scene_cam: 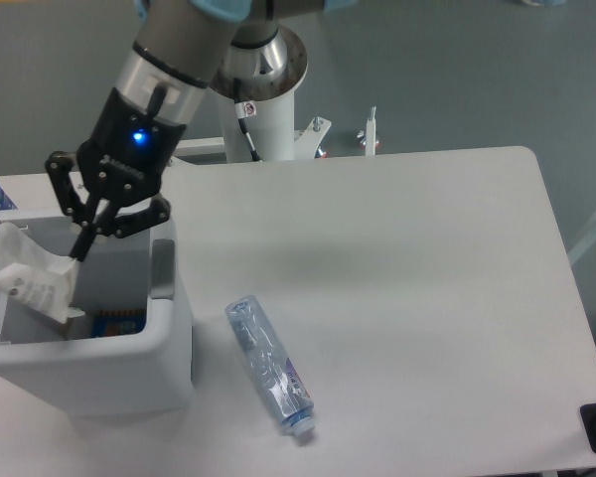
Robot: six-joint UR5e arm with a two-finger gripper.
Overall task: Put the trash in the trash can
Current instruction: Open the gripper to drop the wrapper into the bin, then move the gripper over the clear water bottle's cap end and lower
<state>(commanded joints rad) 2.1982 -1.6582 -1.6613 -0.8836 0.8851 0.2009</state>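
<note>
End effector: the end effector (79, 248) hung over the open bin (169, 343), its fingers pinched on the upper edge of the wrapper (28, 281).
Wrapper: it dangled inside the bin's mouth, near the left wall and above the bottom, where something blue lay.
Release: best done with the wrapper wholly inside the rim (light film can cling to a finger), so the fingers should part fully and pause before lifting.
Bottle: the bottle (271, 366) lay on the tabletop (427, 298) just right of the bin, cap toward the front edge, not yet binned.
</note>
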